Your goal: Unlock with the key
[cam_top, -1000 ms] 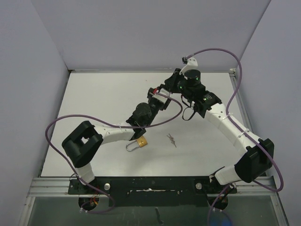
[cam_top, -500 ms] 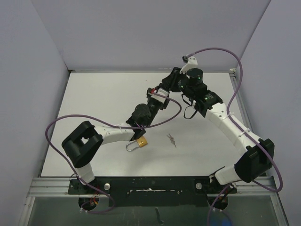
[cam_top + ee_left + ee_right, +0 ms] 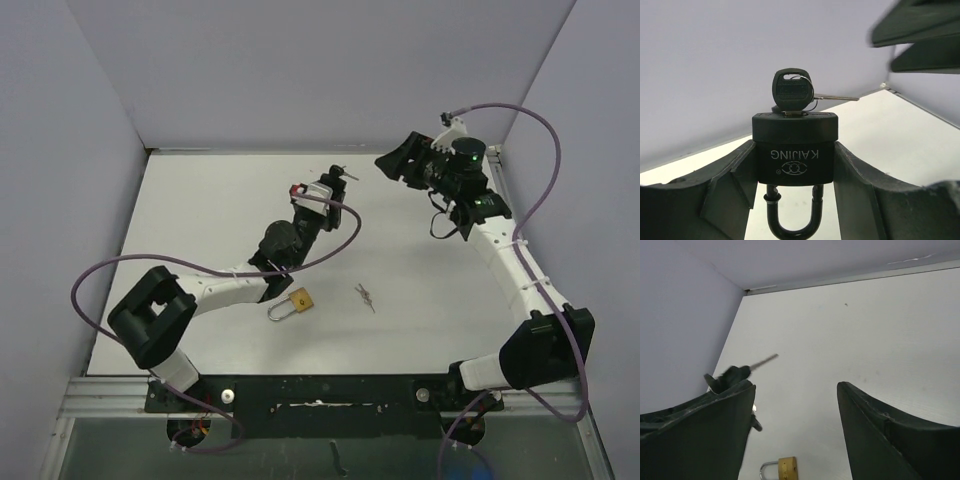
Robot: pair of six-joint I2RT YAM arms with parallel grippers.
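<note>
The left fingers [image 3: 725, 195], half spread, clamp a black padlock [image 3: 795, 155] by its sides, held up over the far middle of the table [image 3: 210, 210]. The key [image 3: 792, 92] sits in its keyhole (a second key [image 3: 840, 98] juts out beside it). The right fingers [image 3: 880, 435] gape wide at the far right, holding nothing. A brass padlock [image 3: 301, 299] lies nearer.
</note>
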